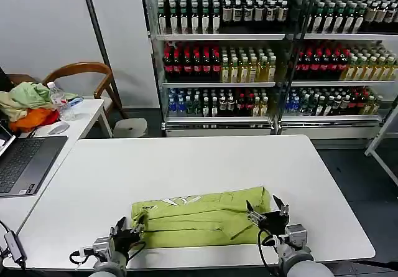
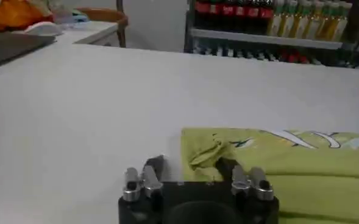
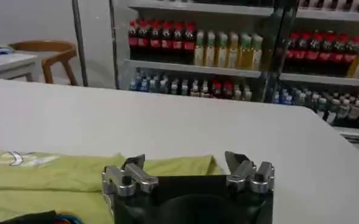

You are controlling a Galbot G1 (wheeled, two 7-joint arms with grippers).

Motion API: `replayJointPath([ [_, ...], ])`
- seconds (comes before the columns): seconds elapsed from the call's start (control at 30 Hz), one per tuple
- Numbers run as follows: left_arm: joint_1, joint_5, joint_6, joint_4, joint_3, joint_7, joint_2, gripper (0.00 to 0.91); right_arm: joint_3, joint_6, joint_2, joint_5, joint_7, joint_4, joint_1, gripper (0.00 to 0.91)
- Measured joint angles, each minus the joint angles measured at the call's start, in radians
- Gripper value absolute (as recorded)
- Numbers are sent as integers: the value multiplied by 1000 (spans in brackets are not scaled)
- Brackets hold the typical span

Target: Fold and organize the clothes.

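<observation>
The T-shirt (image 1: 202, 220) lies partly folded near the table's (image 1: 186, 165) front edge. Left gripper (image 1: 129, 232) and right gripper (image 1: 268, 215), the first closed on the cloth, the second spread wide and empty, should pinch matching corners evenly.

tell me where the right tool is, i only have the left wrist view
Observer: The right tool is open, low over the T-shirt's right end.
Operator: how does the whole thing lie
Observer: It is folded into a long band along the near edge of the table.
Operator: and my left tool from above
Observer: The left tool is closed on the band's left near corner.
</observation>
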Motion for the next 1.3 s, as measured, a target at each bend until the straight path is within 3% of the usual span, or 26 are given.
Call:
replayJointPath([
  [0.73,-6,79,19,13,9,67,-27,30,-3,5,-7,-6,6,-27,24,907],
  [0.97,35,91,65,-21,-124,150,-8,30,-12,7,-10,-5,6,-35,46,907],
  [1.3,94,112,136,-23,-419,278,30,30,-30,9,-20,-1,7,-46,82,907],
])
